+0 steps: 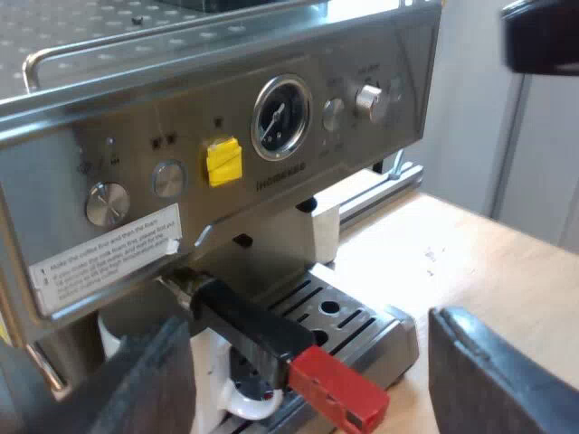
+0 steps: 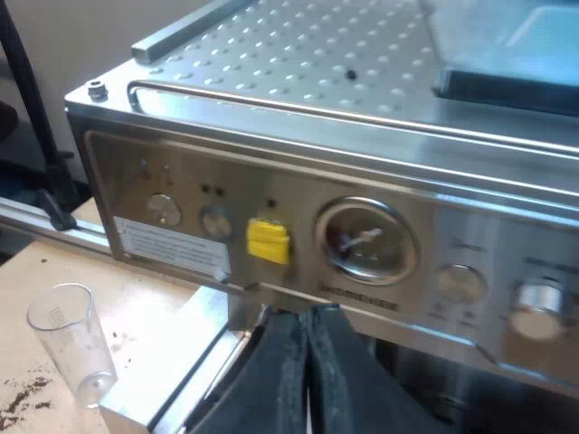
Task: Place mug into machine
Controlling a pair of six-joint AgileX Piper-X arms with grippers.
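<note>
The espresso machine (image 1: 271,117) faces me with its round gauge (image 1: 281,117) and a yellow-taped button (image 1: 223,162). The metal holder is locked into its front, and the dark handle (image 1: 249,321) ends in red (image 1: 339,391). Under the holder a white mug (image 1: 210,384) stands on the drip tray (image 1: 348,316), partly hidden by the handle. My left gripper (image 1: 317,393) is open, one finger on each side of the red end, close before the mug. My right gripper (image 2: 308,362) is shut on nothing, just below the gauge (image 2: 366,242) at the machine's panel (image 2: 181,190).
An empty measuring glass (image 2: 71,342) stands on the wooden table (image 2: 36,271) beside the machine, with coffee grounds (image 2: 27,393) scattered near it. More bare table (image 1: 488,262) lies past the drip tray. The machine's perforated top (image 2: 308,54) has a rail along its edge.
</note>
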